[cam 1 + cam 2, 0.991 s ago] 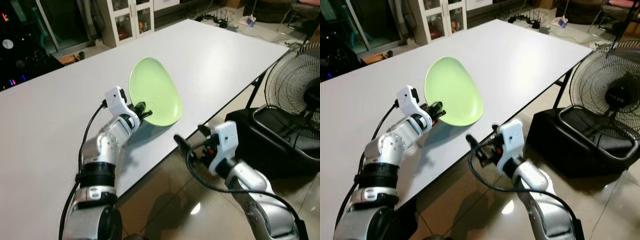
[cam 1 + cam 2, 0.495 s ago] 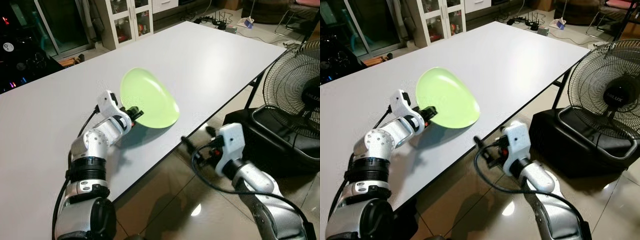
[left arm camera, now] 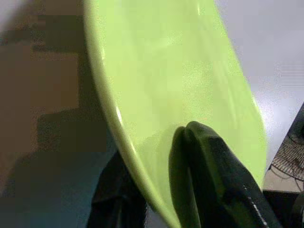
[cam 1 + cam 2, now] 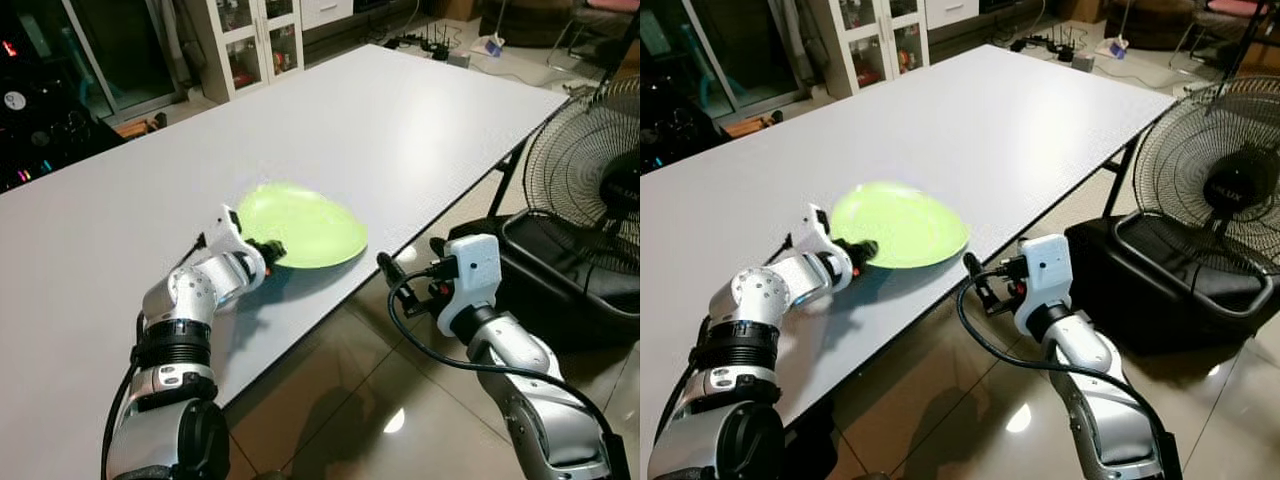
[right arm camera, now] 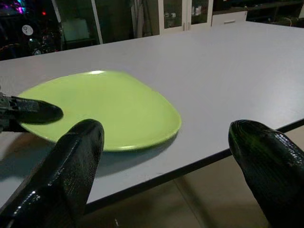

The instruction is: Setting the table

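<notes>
Plate in pale green, which stood steeply tilted in the air a second ago, now lies almost flat and low over the white counter, near the edge closest to the robot; the left tool grips its near rim, one black finger on top of the plate and the other beneath it; a dark shadow under the near side suggests that side is a little raised, though whether the far side already touches the counter cannot be told; this reads as the plate being set down, so the placing step looks nearly finished, with only the release left to do; the right tool hovers off the counter's edge over the floor, just beside the plate and not touching it, its two fingers spread wide with nothing between them; the counter is long, plain and white, stretching away from the robot; the floor is glossy tile with a bright reflection; a black standing fan sits to the robot's right; a white glass-fronted cabinet stands beyond the far end of the counter, and the room behind is dim.
</notes>
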### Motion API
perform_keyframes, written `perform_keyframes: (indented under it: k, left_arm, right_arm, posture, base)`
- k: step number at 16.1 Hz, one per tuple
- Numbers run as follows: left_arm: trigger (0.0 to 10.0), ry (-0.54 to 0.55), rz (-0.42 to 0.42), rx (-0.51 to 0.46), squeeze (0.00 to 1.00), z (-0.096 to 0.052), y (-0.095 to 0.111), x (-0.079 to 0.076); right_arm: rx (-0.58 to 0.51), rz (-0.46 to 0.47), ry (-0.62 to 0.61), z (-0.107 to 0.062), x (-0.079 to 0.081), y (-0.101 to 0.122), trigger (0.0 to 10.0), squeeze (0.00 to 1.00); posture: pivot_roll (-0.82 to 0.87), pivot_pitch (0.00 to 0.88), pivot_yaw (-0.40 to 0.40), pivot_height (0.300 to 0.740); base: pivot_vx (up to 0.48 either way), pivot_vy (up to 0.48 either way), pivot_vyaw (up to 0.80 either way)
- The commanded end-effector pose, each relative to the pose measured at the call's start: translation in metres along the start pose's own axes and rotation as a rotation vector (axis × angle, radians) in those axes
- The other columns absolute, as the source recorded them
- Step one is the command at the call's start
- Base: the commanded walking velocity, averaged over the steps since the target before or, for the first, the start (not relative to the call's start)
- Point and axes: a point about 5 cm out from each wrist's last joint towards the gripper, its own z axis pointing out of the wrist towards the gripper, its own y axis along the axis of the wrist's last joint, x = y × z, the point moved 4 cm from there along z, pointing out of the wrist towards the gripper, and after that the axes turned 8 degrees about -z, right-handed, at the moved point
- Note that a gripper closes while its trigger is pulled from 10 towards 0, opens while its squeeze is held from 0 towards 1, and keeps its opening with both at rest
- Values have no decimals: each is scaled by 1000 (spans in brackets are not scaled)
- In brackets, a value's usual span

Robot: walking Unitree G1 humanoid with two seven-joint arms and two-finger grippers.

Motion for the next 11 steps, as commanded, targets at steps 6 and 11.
perform_keyframes:
  k: [6, 11]
  left_arm:
    - [10000, 56, 58, 43, 1000, 0, -7, 10]
    - [10000, 99, 157, 79, 1000, -4, -8, 17]
  right_arm:
    - [0, -10, 20, 1, 4, -1, 10000, 0]
    - [42, 10, 221, -8, 30, -8, 10000, 0]
  posture:
    - [-15, 0, 106, 740]
    - [-11, 0, 99, 740]
  base:
    - [0, 0, 0]
    - [0, 0, 0]
